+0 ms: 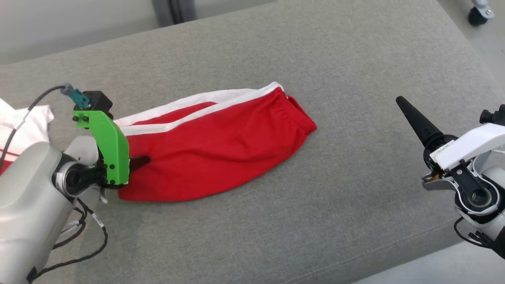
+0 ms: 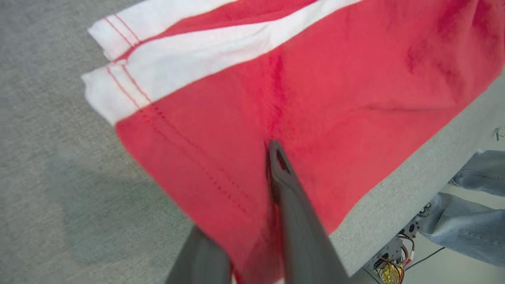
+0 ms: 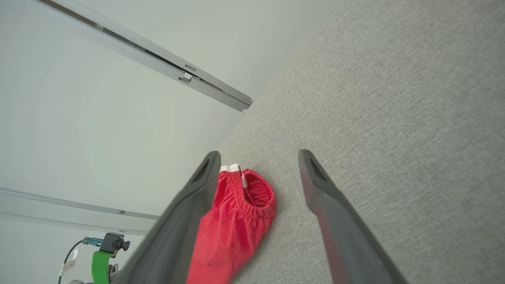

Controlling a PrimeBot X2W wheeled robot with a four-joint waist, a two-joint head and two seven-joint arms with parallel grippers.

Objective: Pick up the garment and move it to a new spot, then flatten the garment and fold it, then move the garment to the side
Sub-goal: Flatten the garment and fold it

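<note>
The garment, red shorts with white side stripes, lies flattened on the grey padded surface, waistband toward the right. My left gripper is at its left hem. In the left wrist view one finger lies on top of the red cloth and the other goes under the hem, and the left gripper is opening to let go of the garment. My right gripper hovers off to the right, well apart from the shorts. It stands open, with the elastic waistband seen beyond its fingers.
A white cloth with red trim lies at the far left behind my left arm. The surface's front edge runs along the lower right. A person's jeans and exposed wiring show beyond that edge. A caster wheel stands top right.
</note>
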